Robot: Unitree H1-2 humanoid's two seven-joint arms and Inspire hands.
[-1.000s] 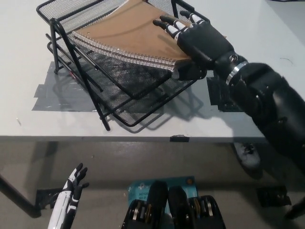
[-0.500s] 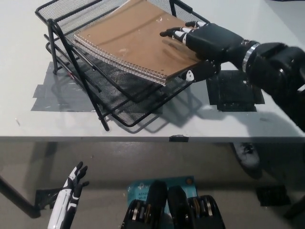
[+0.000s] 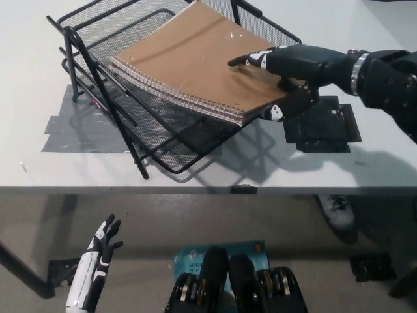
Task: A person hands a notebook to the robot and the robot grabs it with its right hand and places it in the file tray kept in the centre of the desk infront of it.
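The work surface is a white desk (image 3: pixel 195 173) with grey tape patches on it, its front edge crossing the middle of the head view; dark floor lies below that edge.

Nearest the camera, the white left hand (image 3: pixel 98 261) rests at the lower left, just off the desk's front edge, fingers spread and holding nothing. It takes no part in the placement.

On the desk, the black wire-mesh file tray (image 3: pixel 117 98) stands in the centre, a stacked unit with its front edge toward the robot.

The notebook (image 3: pixel 195 62), brown-covered with a spiral binding along its near-left edge, lies on the upper tier of the tray. Its right corner overhangs the tray's right rim.

The black right hand (image 3: pixel 293 72) reaches in from the right. Its fingers lie flat on the cover and the thumb sits under the overhanging corner, so the hand is clamped on the notebook.

Status, as a judgement: handover and transport are complete, and the notebook is largely seated. Remaining steps: let go of the corner, confirm the notebook settles inside the tray, and withdraw the right arm.
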